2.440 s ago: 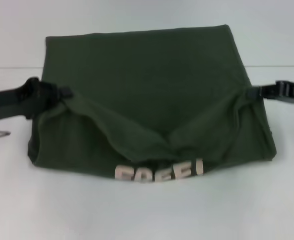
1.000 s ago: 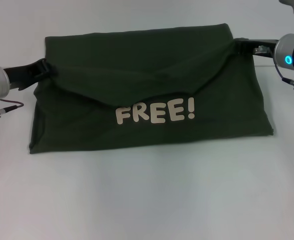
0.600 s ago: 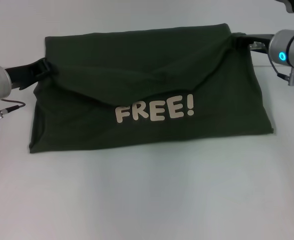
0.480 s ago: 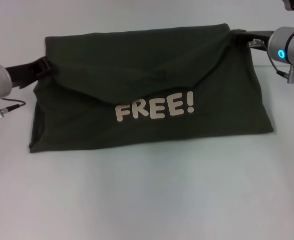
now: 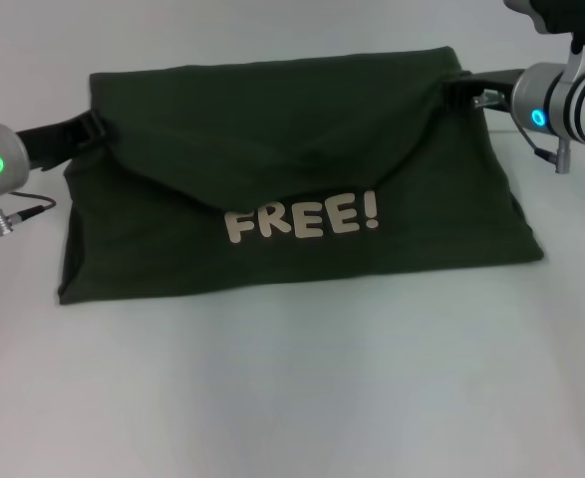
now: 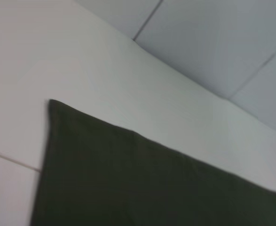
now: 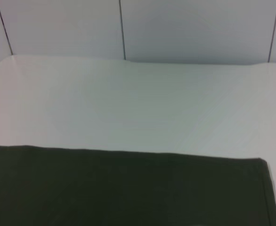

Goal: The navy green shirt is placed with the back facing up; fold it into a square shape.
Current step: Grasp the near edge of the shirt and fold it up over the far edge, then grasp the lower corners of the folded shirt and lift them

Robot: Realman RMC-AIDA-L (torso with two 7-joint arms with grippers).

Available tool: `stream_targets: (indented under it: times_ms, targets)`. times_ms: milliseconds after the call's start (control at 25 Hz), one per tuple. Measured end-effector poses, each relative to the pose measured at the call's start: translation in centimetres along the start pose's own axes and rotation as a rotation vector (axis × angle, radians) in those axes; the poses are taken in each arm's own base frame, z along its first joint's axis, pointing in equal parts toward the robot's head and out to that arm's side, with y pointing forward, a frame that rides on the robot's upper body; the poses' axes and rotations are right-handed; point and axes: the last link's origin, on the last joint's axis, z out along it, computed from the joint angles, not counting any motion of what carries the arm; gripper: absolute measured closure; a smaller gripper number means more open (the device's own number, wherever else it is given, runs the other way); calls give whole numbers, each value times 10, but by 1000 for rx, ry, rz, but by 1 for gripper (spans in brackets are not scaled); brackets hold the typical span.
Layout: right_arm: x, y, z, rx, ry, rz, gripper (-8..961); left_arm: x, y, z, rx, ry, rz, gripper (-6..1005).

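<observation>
Dark olive cotton, the navy green shirt (image 5: 292, 189) lies on the white table (image 5: 302, 398), long axis left to right, cream lettering upward, facing the robot. The near-to-far fold is not yet laid. The left gripper (image 5: 91, 129) and right gripper (image 5: 459, 92) grip it near its far corners; fingers are nearly closed. Next: release, withdraw clear.

White table (image 5: 302, 398), matte, plain surface, fills the head view. Faint seam line crosses it at far right (image 5: 571, 129) in the head view. Behind the table: light grey panelled wall (image 7: 199, 28), vertical joints between panels, meets the table's far edge. Left wrist view shows the same wall (image 6: 222, 42) with angled joints.
</observation>
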Motion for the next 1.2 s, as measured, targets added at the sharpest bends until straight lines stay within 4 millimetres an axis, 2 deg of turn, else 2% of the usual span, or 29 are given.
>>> stream_targets:
  times_ms: [360, 400, 680, 720, 880, 1000, 1160, 1200]
  targets:
    - [7, -17, -6, 0, 25, 19, 838, -3, 2, 4, -21, -70, 23, 917]
    - [7, -21, -8, 0, 25, 33, 837, -2, 0, 2, -25, -70, 18, 867]
    - [17, -59, -39, -27, -15, 239, 610, 2, -9, -24, -114, -35, 44, 508]
    - [26, -67, -49, -58, -12, 299, 578, 0, -9, -30, -148, -29, 65, 455]
    - [41, -80, -64, -109, 6, 395, 449, -8, -11, -50, -265, -21, 88, 279]
    - [63, -90, -77, -169, 71, 469, 337, -18, -25, -60, -272, -67, 25, 157]
    - [74, -95, -86, -187, 97, 484, 146, -34, -43, -70, -259, -121, -35, 133]
    - [78, -99, -91, -191, 99, 496, 125, -37, -46, -71, -254, -130, -38, 127]
